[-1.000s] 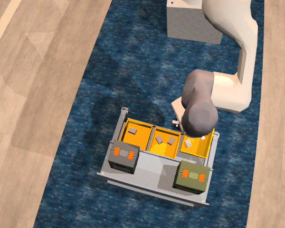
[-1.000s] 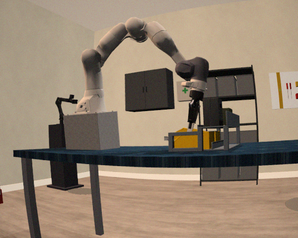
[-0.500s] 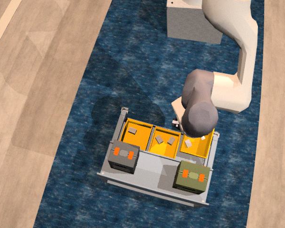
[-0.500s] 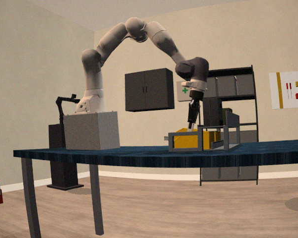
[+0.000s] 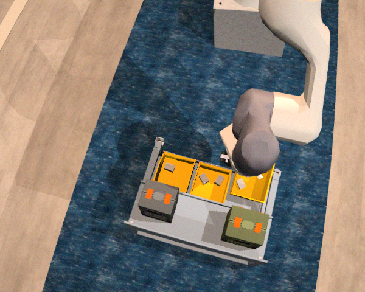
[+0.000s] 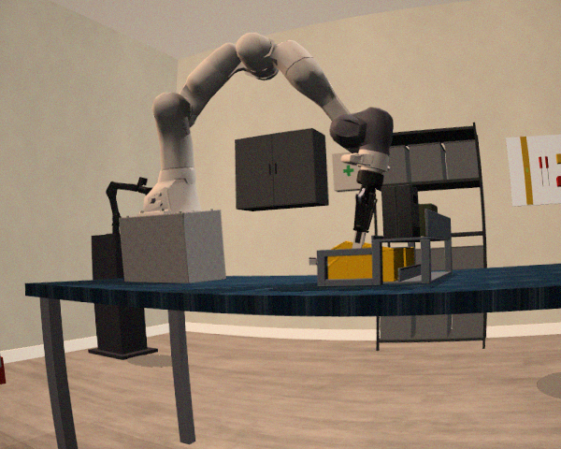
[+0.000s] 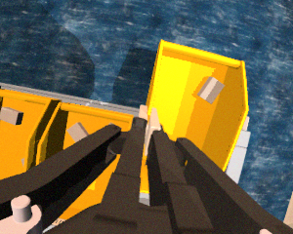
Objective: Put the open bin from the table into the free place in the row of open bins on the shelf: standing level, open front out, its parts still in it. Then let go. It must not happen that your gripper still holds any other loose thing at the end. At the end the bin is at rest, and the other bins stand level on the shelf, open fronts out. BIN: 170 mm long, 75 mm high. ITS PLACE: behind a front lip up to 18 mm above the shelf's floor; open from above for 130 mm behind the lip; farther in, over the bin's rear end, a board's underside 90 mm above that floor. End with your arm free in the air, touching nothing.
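Note:
The task's yellow open bin stands at the right end of the row in the grey shelf, next to two other yellow bins. In the wrist view this bin juts farther out over the table than its neighbours and sits slightly askew. Small grey parts lie inside it. My gripper points down and is shut on the bin's thin left side wall near its front. In the side view the gripper meets the bin's raised top edge. The arm hides the bin's front in the overhead view.
A grey box and a green box stand on the shelf's upper board, behind the bins. The robot's grey pedestal stands at the table's far end. A tall dark rack stands behind the table.

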Available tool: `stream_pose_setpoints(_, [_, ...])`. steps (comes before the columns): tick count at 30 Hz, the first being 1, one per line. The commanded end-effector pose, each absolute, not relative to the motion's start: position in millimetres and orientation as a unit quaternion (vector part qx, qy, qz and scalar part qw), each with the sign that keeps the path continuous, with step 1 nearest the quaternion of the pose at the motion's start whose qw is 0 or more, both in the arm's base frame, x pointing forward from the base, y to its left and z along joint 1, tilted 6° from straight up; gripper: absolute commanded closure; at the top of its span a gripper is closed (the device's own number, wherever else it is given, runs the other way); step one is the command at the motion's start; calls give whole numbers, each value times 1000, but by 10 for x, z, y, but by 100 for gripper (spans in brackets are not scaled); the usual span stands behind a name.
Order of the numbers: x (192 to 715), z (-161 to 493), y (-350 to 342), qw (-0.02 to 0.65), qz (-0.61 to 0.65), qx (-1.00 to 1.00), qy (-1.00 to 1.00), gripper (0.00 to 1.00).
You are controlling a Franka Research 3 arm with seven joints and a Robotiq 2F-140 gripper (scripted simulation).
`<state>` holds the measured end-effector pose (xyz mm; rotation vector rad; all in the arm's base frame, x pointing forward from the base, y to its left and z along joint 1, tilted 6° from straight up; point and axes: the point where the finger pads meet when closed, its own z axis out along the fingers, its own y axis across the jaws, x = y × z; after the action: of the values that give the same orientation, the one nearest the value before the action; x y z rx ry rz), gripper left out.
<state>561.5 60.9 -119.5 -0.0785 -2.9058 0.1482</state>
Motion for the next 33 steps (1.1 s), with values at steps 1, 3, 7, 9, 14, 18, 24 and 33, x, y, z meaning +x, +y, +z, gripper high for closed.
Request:
stream_pose_setpoints(1, [5652, -1185, 630, 111, 48, -24, -992, 100])
stream_pose_setpoints(3, [5659, -1186, 630, 109, 49, -24, -993, 100])
stream_pose_setpoints(7, [5668, -1188, 629, 108, 49, -24, -993, 100])
stream_pose_setpoints(9, [5678, -1190, 629, 106, 49, -24, -993, 100])
stream_pose_setpoints(14, [5707, -1195, 627, 102, 49, -23, -993, 100])
stream_pose_setpoints(18, [5732, -1200, 626, 97, 49, -23, -994, 100])
stream_pose_setpoints(24, [5755, -1205, 625, 94, 49, -23, -994, 100])
stream_pose_setpoints(33, [5793, -1212, 623, 87, 49, -23, -995, 100])
